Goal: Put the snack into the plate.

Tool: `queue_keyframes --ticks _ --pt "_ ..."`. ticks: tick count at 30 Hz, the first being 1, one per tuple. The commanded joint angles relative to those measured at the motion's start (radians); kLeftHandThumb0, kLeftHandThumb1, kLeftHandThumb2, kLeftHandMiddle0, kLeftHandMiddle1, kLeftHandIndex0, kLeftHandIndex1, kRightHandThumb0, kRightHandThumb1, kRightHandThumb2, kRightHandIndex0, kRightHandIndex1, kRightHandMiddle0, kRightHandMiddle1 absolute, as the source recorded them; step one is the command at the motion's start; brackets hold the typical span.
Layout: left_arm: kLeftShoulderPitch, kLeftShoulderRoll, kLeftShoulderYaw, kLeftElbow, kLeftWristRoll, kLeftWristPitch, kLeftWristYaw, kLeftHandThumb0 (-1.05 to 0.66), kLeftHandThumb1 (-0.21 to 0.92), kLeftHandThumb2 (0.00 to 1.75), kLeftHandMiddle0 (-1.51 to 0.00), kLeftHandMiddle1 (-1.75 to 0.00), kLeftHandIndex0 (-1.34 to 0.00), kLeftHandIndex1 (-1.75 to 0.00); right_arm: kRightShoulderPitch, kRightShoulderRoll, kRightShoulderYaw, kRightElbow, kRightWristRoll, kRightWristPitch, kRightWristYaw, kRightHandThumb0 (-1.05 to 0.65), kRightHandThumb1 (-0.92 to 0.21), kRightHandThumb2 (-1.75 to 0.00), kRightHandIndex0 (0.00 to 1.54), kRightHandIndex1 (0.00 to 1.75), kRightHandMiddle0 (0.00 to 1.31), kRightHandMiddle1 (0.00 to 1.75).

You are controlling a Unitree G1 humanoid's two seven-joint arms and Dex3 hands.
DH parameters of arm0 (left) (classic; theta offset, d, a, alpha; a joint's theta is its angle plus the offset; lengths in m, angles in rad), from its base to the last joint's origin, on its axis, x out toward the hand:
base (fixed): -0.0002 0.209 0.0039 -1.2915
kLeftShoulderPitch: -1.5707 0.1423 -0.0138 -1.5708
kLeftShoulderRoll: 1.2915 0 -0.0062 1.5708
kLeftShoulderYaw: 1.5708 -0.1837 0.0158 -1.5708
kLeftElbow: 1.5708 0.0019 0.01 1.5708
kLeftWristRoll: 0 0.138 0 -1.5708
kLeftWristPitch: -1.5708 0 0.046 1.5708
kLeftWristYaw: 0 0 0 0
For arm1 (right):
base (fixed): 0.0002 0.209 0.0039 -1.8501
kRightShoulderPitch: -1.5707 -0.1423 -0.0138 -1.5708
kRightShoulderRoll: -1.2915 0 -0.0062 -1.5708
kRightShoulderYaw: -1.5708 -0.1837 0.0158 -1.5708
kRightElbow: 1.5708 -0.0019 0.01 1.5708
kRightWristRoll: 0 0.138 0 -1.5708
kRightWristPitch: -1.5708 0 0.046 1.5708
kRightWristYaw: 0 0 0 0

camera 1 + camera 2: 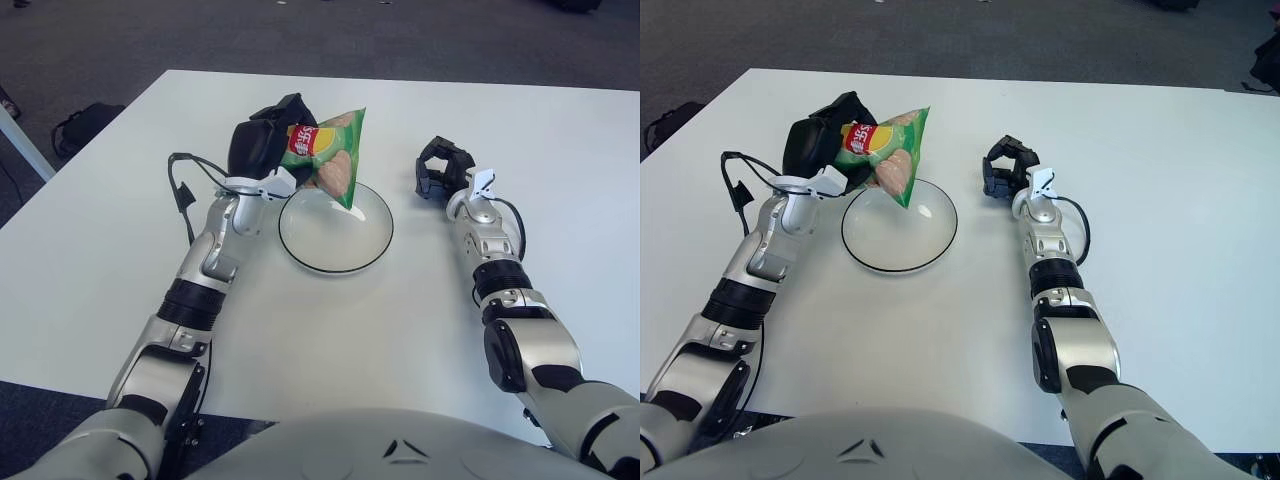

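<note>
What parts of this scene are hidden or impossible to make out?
- Left hand fingers' grip on the snack: the bag hides it, both views.
- Plate far rim: behind the snack.
- Snack's small print: too small.
- Black bag on the floor: table edge cuts it.

— Where do we see the plate [335, 237]?
— On the table [560, 130], between our hands. Our left hand [262, 148] has the snack bag [330, 158] above its far-left rim; our right hand [441, 167] shows right of it.
</note>
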Motion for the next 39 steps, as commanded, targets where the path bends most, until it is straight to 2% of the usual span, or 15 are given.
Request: queue_keyframes --ticks 1,15,21,32,39 --pt "-0.017 -0.010 -0.007 -0.023 0.015 0.011 -0.011 0.00 -0.06 1.74 -0.88 -1.72 -0.68 -1.75 0.033 -0.003 0.006 0.011 -0.019 0.046 -0.011 -0.48 -0.32 -1.32 1.27 1.75 0.62 1.75" --pt "-0.012 -0.054 -0.010 -0.046 -0.025 0.027 -0.071 0.00 -0.06 1.75 -0.87 -1.74 -0.68 -1.75 0.040 -0.003 0.006 -0.013 -0.018 0.076 -0.018 -0.48 -0.33 -1.30 1.26 1.75 0.60 1.75" --pt "-0.002 -0.072 -0.004 -0.063 -0.099 0.040 -0.152 0.00 -0.06 1.74 -0.88 -1.73 -0.68 -1.75 0.041 -0.004 0.006 -0.015 -0.018 0.081 -0.014 -0.47 -0.35 -1.28 1.25 1.75 0.59 1.75" --pt "0.022 -0.095 -0.012 -0.099 -0.166 0.086 -0.249 0.00 -0.04 1.73 -0.87 -1.74 -0.67 -1.75 0.040 -0.008 0.004 -0.033 -0.012 0.112 -0.001 -0.47 -0.36 -1.26 1.25 1.75 0.58 1.75" --pt "0.033 -0.098 -0.026 -0.076 -0.172 0.053 -0.255 0.00 -0.05 1.74 -0.87 -1.74 -0.67 -1.75 0.044 -0.007 0.002 -0.048 -0.011 0.130 0.002 -0.47 -0.36 -1.26 1.24 1.75 0.58 1.75"
